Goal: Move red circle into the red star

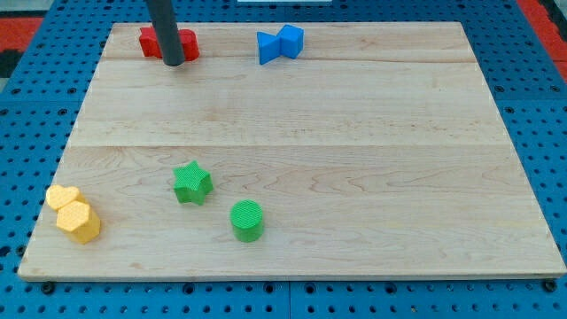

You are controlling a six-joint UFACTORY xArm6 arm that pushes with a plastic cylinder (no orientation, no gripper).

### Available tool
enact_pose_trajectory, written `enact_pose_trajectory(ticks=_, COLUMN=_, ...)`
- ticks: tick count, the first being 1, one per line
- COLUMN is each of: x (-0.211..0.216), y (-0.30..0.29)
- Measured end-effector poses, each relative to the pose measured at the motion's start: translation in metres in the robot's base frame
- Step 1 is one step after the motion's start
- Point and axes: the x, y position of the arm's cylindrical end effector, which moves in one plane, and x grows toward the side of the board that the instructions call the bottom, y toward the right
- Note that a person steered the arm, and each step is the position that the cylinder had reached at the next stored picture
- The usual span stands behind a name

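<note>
Looking toward the worktop's (292, 133) top-left corner, you'll find my tip (174, 63) planted against the red blocks (152, 41); circle and star can't be told apart behind the rod. No gripper is fitted to report.

worktop (354, 133): pale smooth wood, matt | green circle (247, 220): smooth plastic | rod (166, 31): dark, matt | pegboard (532, 80): blue, perforated

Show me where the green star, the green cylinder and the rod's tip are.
green star (191, 182), camera view, centre of its top face.
green cylinder (247, 215), camera view, middle of its round top.
my tip (174, 63), camera view, the rod's lowest end, among the red blocks.
</note>
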Motion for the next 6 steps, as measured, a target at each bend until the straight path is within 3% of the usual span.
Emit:
enact_pose_trajectory(ticks=2, x=-0.005, y=0.078)
enact_pose_trajectory(ticks=4, x=-0.024, y=0.034)
enact_pose_trajectory(ticks=6, x=-0.016, y=0.032)
